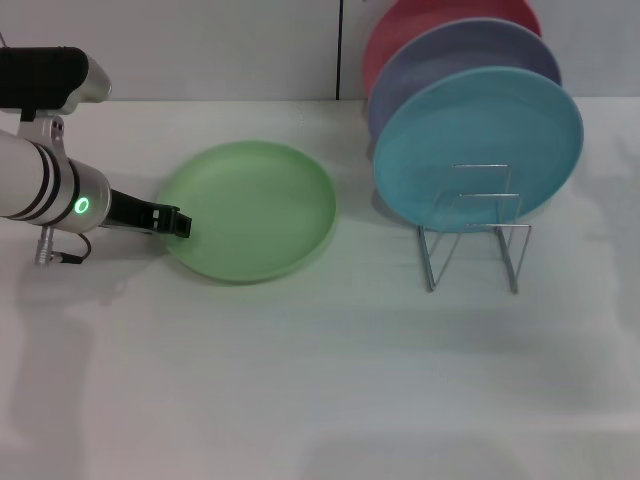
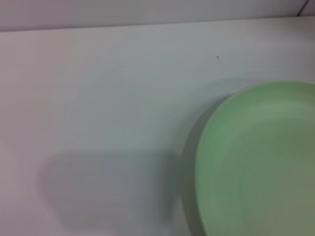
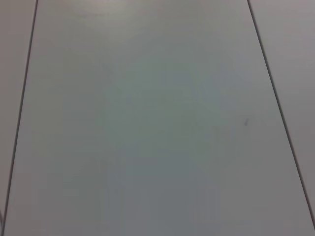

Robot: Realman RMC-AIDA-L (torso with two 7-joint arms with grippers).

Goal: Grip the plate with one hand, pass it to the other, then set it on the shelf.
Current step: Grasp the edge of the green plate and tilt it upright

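Note:
The light green plate (image 1: 250, 210) lies flat on the white table, left of centre in the head view. My left gripper (image 1: 168, 221), black on the white arm with the green ring, reaches in from the left and sits at the plate's left rim. Whether it touches the rim cannot be told. The left wrist view shows part of the plate (image 2: 261, 162) and a shadow on the table beside it. The silver wire shelf (image 1: 475, 240) stands to the right of the plate. My right gripper is out of view; its wrist view shows only a blank white surface.
A turquoise plate (image 1: 478, 145) stands upright in the wire shelf, with a lavender plate (image 1: 460, 60) and a pink one (image 1: 440, 20) behind it. The white table (image 1: 320, 380) stretches toward the front. A wall runs along the back.

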